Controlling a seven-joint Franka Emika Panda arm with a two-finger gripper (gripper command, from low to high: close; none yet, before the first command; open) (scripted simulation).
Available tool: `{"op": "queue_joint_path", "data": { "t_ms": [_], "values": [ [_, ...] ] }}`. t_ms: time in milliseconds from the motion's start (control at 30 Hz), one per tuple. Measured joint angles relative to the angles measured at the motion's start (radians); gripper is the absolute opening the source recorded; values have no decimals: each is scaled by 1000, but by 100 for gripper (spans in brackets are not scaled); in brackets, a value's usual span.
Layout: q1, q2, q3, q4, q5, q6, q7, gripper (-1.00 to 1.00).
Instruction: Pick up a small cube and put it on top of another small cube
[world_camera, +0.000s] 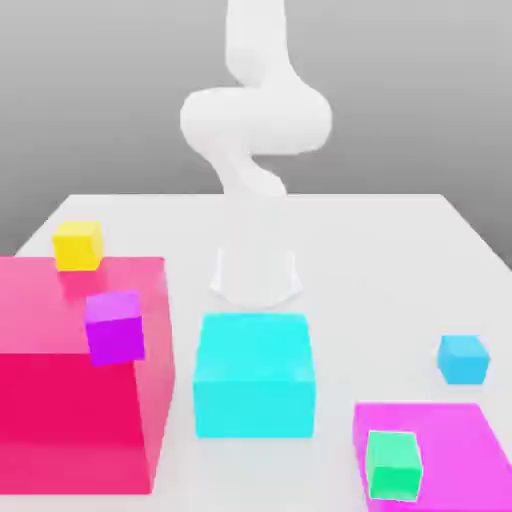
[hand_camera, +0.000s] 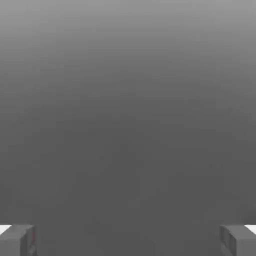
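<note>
The white robot arm (world_camera: 255, 120) rises at the back of the pale grey table (world_camera: 380, 250), coiled above its base. In the hand view the gripper (hand_camera: 128, 240) has its two grey fingertips (hand_camera: 17, 240) standing far apart at opposite edges, as wide as they go, with nothing between them but flat grey.

The small plain sky-blue cube (world_camera: 463, 358) sits on the table at about four o'clock from the table's middle in the exterior view, alone, well apart from the arm. Just below it, at five o'clock, lies a flat magenta block (world_camera: 440, 430) with a small green cube (world_camera: 393, 465) on its near part. At six o'clock stands the large cyan block (world_camera: 252, 375) (much bigger than the sky-blue one). At eight o'clock is a big pink-red block (world_camera: 75, 380); a small yellow cube (world_camera: 77, 245) rests at its far edge, and a small purple cube (world_camera: 115, 327) sits tilted at its top front edge.
</note>
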Motion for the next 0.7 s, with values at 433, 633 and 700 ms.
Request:
{"op": "queue_joint_path", "data": {
  "t_ms": [433, 633, 700],
  "values": [
    [-55, 476, 462, -191, -203, 227, 579, 0],
    [29, 693, 577, -278, -294, 330, 842, 0],
    [77, 755, 599, -308, -293, 369, 908, 0]
  ]
}}
